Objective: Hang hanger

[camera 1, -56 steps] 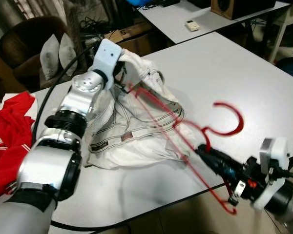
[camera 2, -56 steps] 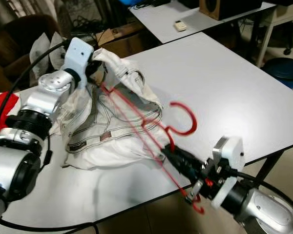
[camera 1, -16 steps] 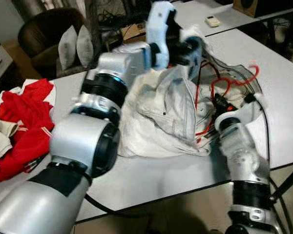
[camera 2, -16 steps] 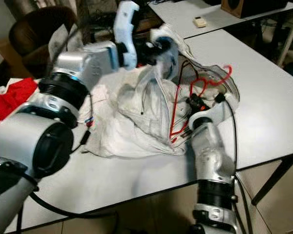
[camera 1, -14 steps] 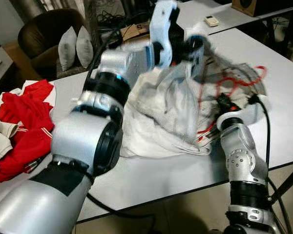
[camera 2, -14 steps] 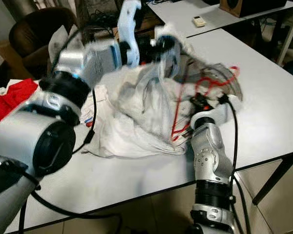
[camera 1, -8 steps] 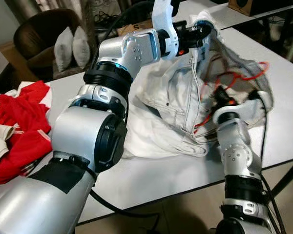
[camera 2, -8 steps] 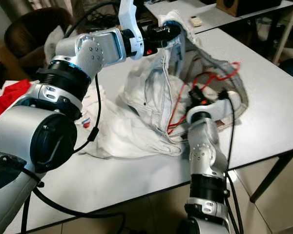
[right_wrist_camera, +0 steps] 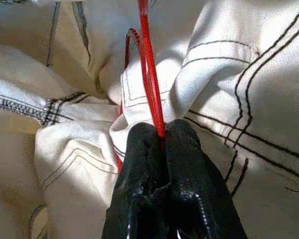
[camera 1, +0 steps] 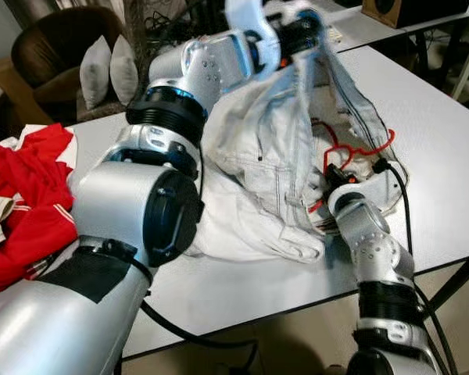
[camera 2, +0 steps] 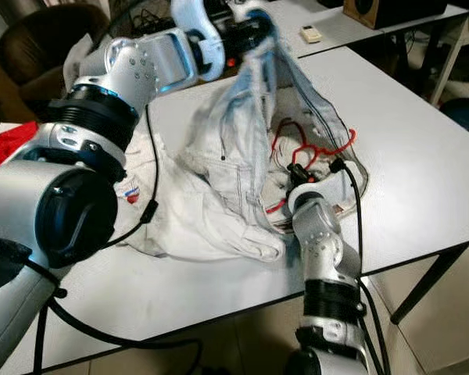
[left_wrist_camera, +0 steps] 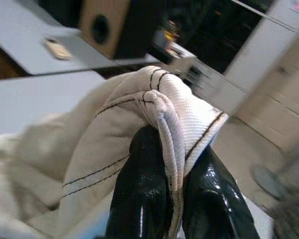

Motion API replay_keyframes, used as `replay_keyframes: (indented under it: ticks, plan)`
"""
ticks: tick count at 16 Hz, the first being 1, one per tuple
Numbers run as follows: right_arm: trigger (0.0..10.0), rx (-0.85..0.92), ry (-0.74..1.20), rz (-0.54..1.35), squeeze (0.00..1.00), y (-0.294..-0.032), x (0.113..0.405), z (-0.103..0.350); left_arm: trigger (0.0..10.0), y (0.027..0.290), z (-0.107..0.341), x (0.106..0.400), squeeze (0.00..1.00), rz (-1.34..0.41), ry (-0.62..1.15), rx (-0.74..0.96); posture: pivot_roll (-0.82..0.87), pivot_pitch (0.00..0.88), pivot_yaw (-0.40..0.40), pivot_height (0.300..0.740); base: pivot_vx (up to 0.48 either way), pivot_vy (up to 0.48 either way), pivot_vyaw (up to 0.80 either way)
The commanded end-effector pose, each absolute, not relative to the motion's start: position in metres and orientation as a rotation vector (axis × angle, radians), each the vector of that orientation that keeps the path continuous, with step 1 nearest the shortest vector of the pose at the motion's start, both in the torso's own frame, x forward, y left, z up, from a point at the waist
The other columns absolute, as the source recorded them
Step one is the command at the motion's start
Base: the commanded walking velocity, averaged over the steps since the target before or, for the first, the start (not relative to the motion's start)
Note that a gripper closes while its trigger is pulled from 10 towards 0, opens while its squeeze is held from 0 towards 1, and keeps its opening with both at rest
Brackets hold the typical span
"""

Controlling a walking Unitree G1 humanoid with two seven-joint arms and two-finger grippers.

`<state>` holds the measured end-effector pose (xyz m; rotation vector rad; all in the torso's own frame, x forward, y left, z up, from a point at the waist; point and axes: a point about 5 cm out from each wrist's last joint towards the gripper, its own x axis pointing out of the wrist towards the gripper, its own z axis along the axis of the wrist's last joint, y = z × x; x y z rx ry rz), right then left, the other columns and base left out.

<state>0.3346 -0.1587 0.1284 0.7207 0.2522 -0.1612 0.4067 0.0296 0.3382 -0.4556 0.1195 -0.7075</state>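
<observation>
Threading a red hanger [camera 2: 313, 148] into a white garment [camera 2: 242, 164] on the surface [camera 2: 406, 141]. Left end effector [left_wrist_camera: 164, 164] pinches the cloth's edge, raised at the far side; right end effector [right_wrist_camera: 158, 137] clamps the hanger's wire inside the opening. Next, the hanger probably needs seating deeper.

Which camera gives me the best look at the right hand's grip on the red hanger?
The right wrist view: the right hand is shut on the red hanger, its wire pinched between the fingertips against the white garment. Both eye views show the hanger's hook and loops inside the garment; the grip point is small there.
</observation>
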Motion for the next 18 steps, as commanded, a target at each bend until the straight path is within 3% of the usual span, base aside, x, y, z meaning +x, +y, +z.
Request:
replay_keyframes:
  ticks: [1, 7, 9, 13, 18]
  plan:
    - [10.0, 0.71, 0.417, -0.171, 0.0, -0.157, 0.318, 0.104, 0.0, 0.064, 0.368, 0.415, 0.0, -0.55, -0.069, -0.361, -0.18, 0.0, 0.187, 0.74, 0.0, 0.0, 0.0]
    - [10.0, 0.767, 0.339, -0.014, 0.0, -0.156, 0.297, 0.152, 0.0, 0.098, 0.337, 0.427, 0.0, -0.313, -0.068, -0.099, -0.22, 0.0, 0.219, 0.74, 0.0, 0.0, 0.0]
    - [10.0, 0.795, 0.25, 0.048, 0.0, -0.16, 0.279, 0.191, 0.0, 0.115, 0.299, 0.431, 0.0, -0.206, 0.005, 0.118, -0.25, 0.0, 0.25, 0.74, 0.0, 0.0, 0.0]
    - [10.0, 0.855, 0.091, 0.146, 0.0, -0.164, 0.264, 0.247, 0.0, 0.132, 0.235, 0.427, 0.0, -0.153, 0.16, 0.361, -0.31, 0.0, 0.289, 0.74, 0.0, 0.0, 0.0]
    - [10.0, 0.948, 0.016, 0.183, 0.0, -0.167, 0.26, 0.285, 0.0, 0.139, 0.175, 0.412, 0.0, -0.234, 0.305, 0.466, -0.33, 0.0, 0.29, 0.74, 0.0, 0.0, 0.0]
